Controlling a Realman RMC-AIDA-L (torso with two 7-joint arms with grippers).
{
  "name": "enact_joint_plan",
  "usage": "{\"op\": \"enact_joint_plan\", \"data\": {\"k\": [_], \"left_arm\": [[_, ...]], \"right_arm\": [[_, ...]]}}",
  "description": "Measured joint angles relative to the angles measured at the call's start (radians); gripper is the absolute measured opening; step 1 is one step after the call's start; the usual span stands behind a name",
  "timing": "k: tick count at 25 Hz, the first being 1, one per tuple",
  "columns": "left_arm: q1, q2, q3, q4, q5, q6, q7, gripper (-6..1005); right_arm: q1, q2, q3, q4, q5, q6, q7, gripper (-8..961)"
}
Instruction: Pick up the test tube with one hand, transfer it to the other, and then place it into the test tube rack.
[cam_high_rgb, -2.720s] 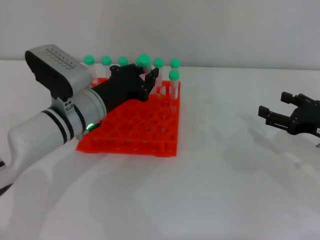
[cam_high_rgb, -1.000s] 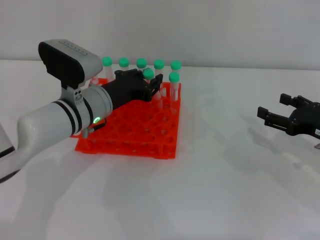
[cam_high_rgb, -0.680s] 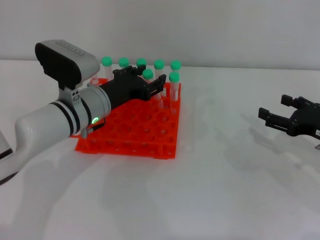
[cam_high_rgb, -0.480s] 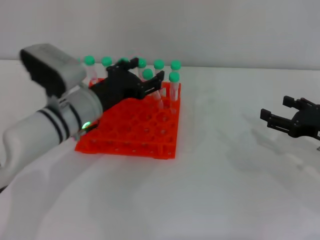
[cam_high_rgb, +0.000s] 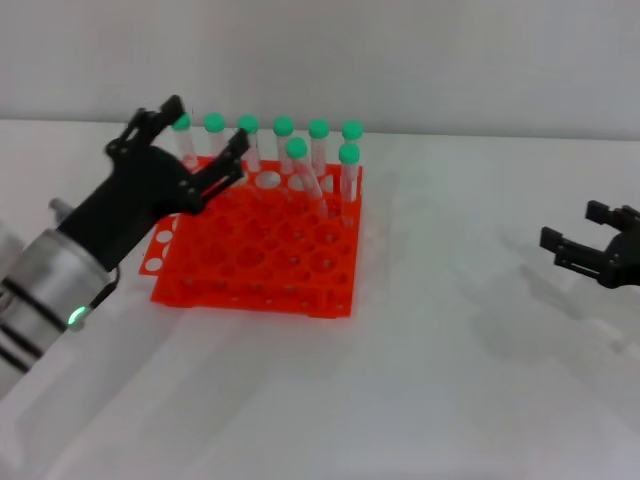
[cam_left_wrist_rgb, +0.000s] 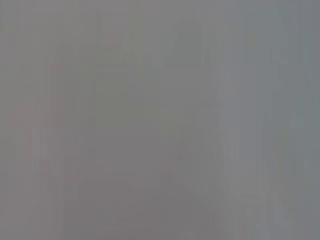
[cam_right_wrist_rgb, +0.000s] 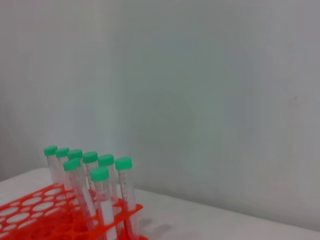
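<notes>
showing the placement stage, judged complete or nearly so: test tube (cam_high_rgb: 305, 178) seated in the test tube rack (cam_high_rgb: 256, 246), second row from the far edge, leaning with its green cap tipped toward the robot's left and its base lower and to the right; long axis near upright, not vertical. standing just beside a second-row tube (cam_high_rgb: 347, 180) and in front of the back-row tubes (cam_high_rgb: 283, 140). in the right wrist view, same leaning tube (cam_right_wrist_rgb: 80, 187) visible among its neighbours.

left gripper (cam_high_rgb: 197, 140) lying to the left of the tube and apart from it, above the rack's far-left corner, fingers spread wide and holding nothing; forearm running down toward the lower left, green light lit on the wrist band. nearer arm to the tube by far. tube lying to the right of and slightly below the open fingertips, no contact.

right gripper (cam_high_rgb: 585, 240) parked well apart over the table (cam_high_rgb: 430, 360) at the right edge, fingers parted, empty.

left wrist view blank grey; nothing readable there.

if any move remains, judged to be only a straightening of the lean, or retreat of the left arm.
</notes>
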Motion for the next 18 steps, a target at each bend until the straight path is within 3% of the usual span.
{"op": "enact_joint_plan", "data": {"k": [9, 13, 18], "left_arm": [[0.01, -0.007, 0.003, -0.192, -0.161, 0.275, 0.142, 892], [0.01, -0.016, 0.004, -0.264, -0.208, 0.389, 0.221, 893], [0.009, -0.018, 0.005, -0.298, -0.237, 0.48, 0.255, 893]], "right_arm": [[-0.021, -0.001, 0.068, 0.162, 0.187, 0.189, -0.221, 857], [-0.043, -0.001, 0.118, 0.195, 0.197, 0.263, -0.26, 857], [-0.042, -0.001, 0.219, 0.331, 0.219, 0.344, -0.375, 857]]}}
